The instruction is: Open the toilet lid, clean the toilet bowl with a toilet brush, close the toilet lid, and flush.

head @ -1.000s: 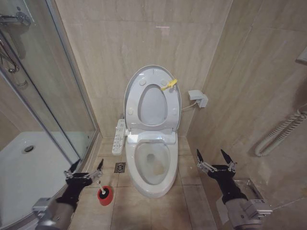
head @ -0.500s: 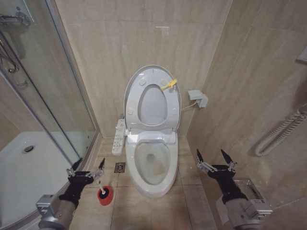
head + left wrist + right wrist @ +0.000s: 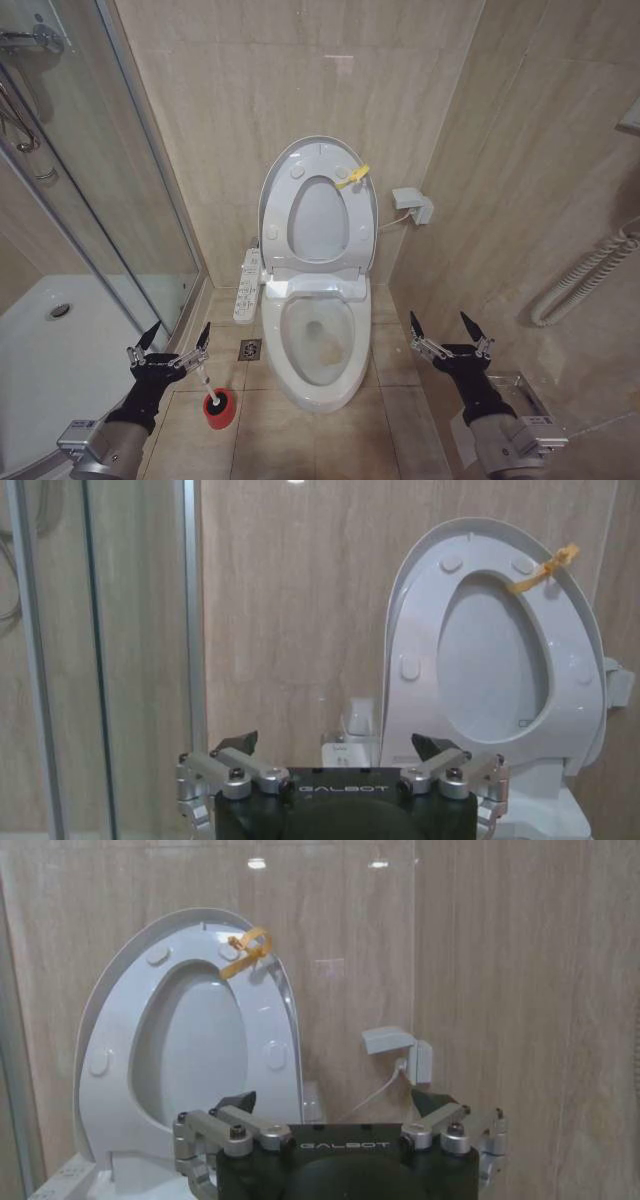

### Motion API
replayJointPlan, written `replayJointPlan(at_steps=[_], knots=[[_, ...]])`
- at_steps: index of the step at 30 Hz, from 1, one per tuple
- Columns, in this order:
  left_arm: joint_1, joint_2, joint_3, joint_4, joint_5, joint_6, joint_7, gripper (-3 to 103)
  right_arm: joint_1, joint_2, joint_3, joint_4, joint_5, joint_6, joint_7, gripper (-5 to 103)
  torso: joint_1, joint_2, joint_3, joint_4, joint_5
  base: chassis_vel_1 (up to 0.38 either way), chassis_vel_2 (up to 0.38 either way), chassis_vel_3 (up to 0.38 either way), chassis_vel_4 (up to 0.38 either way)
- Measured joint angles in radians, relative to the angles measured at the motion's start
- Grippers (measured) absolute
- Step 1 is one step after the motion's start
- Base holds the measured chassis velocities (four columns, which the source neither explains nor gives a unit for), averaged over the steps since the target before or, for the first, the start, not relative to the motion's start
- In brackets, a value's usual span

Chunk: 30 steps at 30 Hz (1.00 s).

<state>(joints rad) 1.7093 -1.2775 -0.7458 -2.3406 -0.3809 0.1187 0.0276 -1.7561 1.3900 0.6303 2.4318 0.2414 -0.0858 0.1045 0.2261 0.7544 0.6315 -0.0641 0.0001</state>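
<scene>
— Where's the toilet lid (image 3: 318, 205)?
— Standing upright against the wall, the toilet bowl (image 3: 318, 345) uncovered.
— And the toilet brush (image 3: 214, 400)?
— In its red holder (image 3: 218, 409) on the floor, just below the left pincer (image 3: 170, 340), spread wide. The right pincer (image 3: 448, 328) hovers, wide too.

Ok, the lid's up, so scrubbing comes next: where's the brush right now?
In the head view the brush stands in its red holder on the floor, left of the bowl, beside the floor drain, with the open left gripper just above its handle.
</scene>
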Motion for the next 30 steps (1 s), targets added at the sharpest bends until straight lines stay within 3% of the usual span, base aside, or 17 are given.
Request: replayJointPlan(at_steps=[8, 10, 11, 15, 17, 25, 30], knots=[[0.026, 0.004, -0.004, 0.115, 0.036, -0.091, 0.064, 100, 0.0, 0.0, 0.0, 0.0, 0.0, 0.0, 0.0, 100, 0.0, 0.0, 0.0, 0.0002, -0.0001, 0.0, 0.0, 0.0, 0.0], [0.022, 0.003, -0.001, 0.179, 0.065, -0.149, 0.1, 100, 0.0, 0.0, 0.0, 0.0, 0.0, 0.0, 0.0, 100, 0.0, 0.0, 0.0, 0.0, 0.0, 0.0, 0.0, 0.0, 0.0], [0.022, 0.003, -0.001, 0.179, 0.065, -0.149, 0.1, 100, 0.0, 0.0, 0.0, 0.0, 0.0, 0.0, 0.0, 100, 0.0, 0.0, 0.0, 0.0, 0.0, 0.0, 0.0, 0.0, 0.0], [0.007, -0.002, 0.023, 0.34, 0.087, -0.285, 0.157, 99, 0.0, 0.0, 0.0, 0.0, 0.0, 0.0, 0.0, 100, 0.0, 0.0, 0.0, 0.0001, -0.0002, 0.0, 0.0, 0.0, 0.0], [0.003, -0.007, 0.026, 0.376, 0.093, -0.315, 0.167, 99, 0.0, 0.0, 0.0, 0.0, 0.0, 0.0, 0.0, 100, 0.0, 0.0, 0.0, 0.0, -0.0003, 0.0, 0.0, 0.0, 0.0], [-0.023, -0.033, 0.025, 0.516, 0.155, -0.375, 0.154, 101, 0.0, 0.0, 0.0, 0.0, 0.0, 0.0, 0.0, 100, 0.0, 0.0, 0.0, -0.0001, -0.0001, 0.0, 0.0, 0.0, 0.0], [-0.049, -0.039, 0.027, 0.625, 0.126, -0.441, 0.146, 96, 0.0, 0.0, 0.0, 0.0, 0.0, 0.0, 0.0, 100, 0.0, 0.0, 0.0, 0.0002, -0.0002, 0.0, 0.0, 0.0, 0.0]])
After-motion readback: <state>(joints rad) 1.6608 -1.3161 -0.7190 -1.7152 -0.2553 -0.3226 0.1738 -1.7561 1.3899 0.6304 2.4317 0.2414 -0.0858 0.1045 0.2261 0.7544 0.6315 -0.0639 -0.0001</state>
